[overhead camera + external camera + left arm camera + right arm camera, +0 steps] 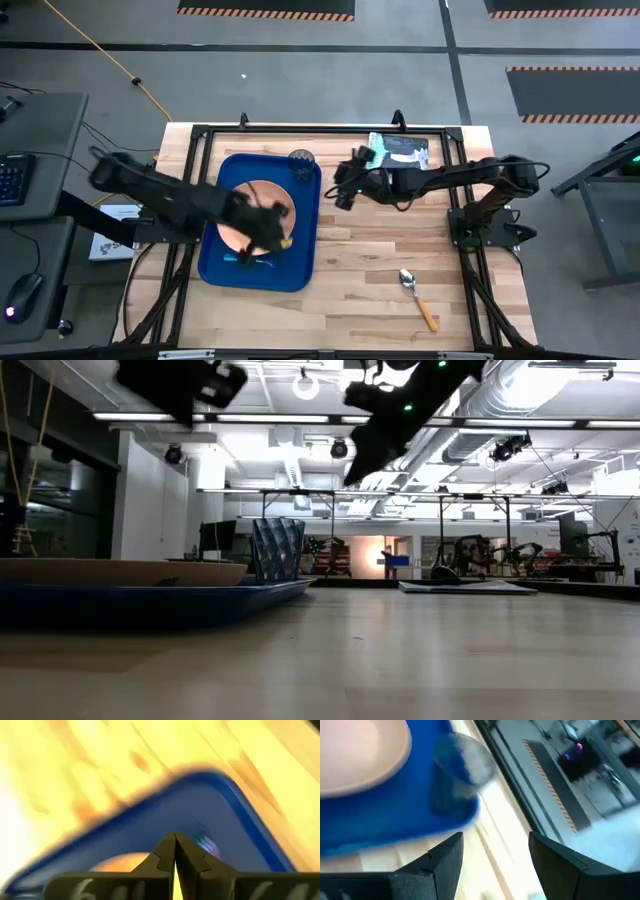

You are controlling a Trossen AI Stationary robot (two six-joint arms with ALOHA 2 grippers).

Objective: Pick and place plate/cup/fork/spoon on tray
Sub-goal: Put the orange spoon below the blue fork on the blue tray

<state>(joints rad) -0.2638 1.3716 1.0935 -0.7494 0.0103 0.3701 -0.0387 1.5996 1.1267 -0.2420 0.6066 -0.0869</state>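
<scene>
Wooden tabletop [380, 290]: left end effector [262, 240], fingers together, partly hides round peach plastic plate [252, 203] on dark-blue tray [304, 222]; right end effector [344, 190] apart, raised beside it.

Left arm [190, 200] hides the middle of the fork [240, 258]

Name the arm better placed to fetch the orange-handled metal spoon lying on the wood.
Right, probably. The spoon lies on the right arm's side, and the right gripper, open and empty, is off the tray. The left gripper, shut, is over the dark-blue tray.
</scene>
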